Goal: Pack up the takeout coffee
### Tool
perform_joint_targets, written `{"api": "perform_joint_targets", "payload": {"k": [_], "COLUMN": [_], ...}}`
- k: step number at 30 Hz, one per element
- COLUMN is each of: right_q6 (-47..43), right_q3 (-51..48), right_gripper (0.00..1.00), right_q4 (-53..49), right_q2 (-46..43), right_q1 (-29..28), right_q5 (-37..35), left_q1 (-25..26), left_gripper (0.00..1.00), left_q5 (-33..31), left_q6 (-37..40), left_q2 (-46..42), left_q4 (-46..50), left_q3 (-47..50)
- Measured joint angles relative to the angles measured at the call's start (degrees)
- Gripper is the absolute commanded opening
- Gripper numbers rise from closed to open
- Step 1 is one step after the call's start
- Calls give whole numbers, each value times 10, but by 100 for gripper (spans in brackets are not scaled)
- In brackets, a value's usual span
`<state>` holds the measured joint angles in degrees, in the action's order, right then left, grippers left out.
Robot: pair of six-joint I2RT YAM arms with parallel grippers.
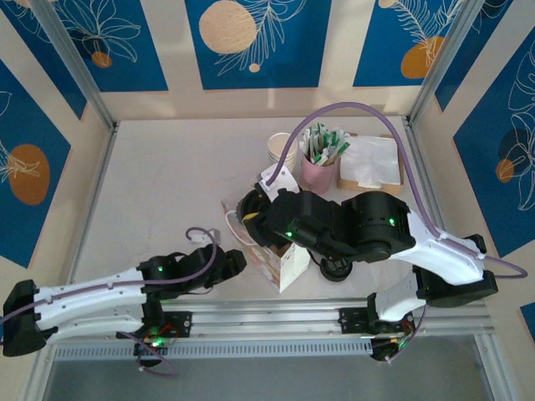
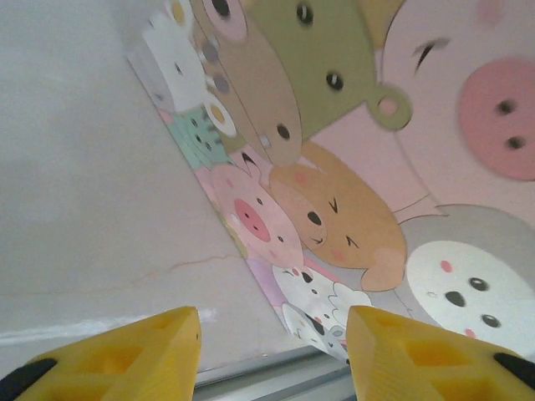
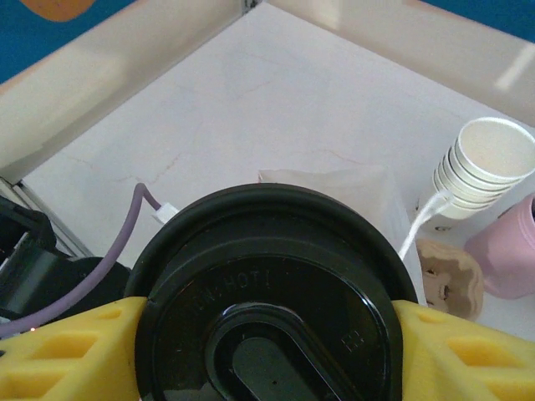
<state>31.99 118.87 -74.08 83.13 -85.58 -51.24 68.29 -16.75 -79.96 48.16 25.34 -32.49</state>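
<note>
The takeout coffee cup (image 3: 267,301) has a black lid marked "HOT", and my right gripper (image 3: 269,355) is shut on it, one yellow finger (image 3: 71,351) pressed to each side. In the top view the right gripper (image 1: 251,213) holds the cup (image 1: 247,210) over the paper bag (image 1: 284,263) standing near the front rail. The bag (image 2: 351,167) is printed with cartoon animals and looms close in the left wrist view. My left gripper (image 2: 274,351) is open just short of the bag's side, nothing between its fingers (image 2: 142,355). From above, the left gripper (image 1: 236,259) sits at the bag's left.
A stack of paper cups (image 1: 280,149) and a pink cup of sachets (image 1: 318,171) stand at the back, with napkins on a tray (image 1: 372,160) to their right. A black round object (image 1: 337,269) lies under the right arm. The metal rail (image 1: 276,317) runs along the front.
</note>
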Motion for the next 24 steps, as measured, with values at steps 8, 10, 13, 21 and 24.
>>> {"api": "perform_joint_targets", "payload": {"k": [8,10,13,21,24], "right_q6": [0,0,0,-18,-29], "right_q3": [17,15,3,13,36], "right_gripper": [55,55,54,51,51], "right_q4": [-6,-6,-5,0,7], "right_q2": [1,1,1,30,57], "right_q1": [-16,-7,14,55,50], "right_q5": [-31,-32,-24,5,4], "left_q1": [-3,-15,-52,-243,-299], "left_gripper": [57,59,59,62,63], "left_q5": [-88,-104,-106,-32,3], "left_q6": [77,99,146,303,351], "left_q2": [-7,-8,-9,11,29], "left_q4": [186,227,257,293,293], "left_q3": [-133,-164,-197,-294,-324]}}
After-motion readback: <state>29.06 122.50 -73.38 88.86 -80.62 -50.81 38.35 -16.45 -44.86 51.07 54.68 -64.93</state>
